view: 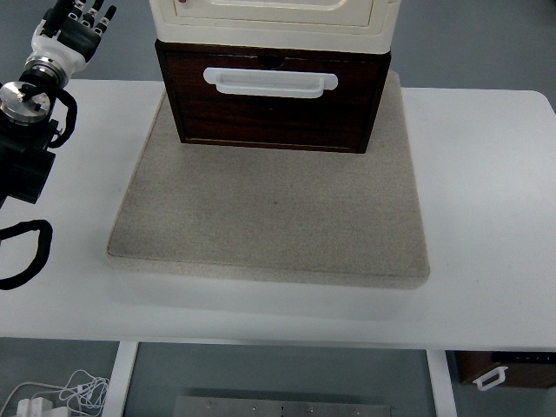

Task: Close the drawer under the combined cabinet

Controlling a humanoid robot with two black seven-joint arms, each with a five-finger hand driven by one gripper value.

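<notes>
One white rectangular bench [486, 217] carries one square beige-grey mat [269, 217], reaching from its far edge toward its near edge. One cream plastic cabinet [274, 22] stands at the mat's far edge, with one dark brown wooden drawer [274, 117] beneath it bearing one white bar handle [270, 82]. One black-and-white robot hand [76, 26] shows past the bench's far left corner. Two black cable loops [22, 252] hang at the left edge.
</notes>
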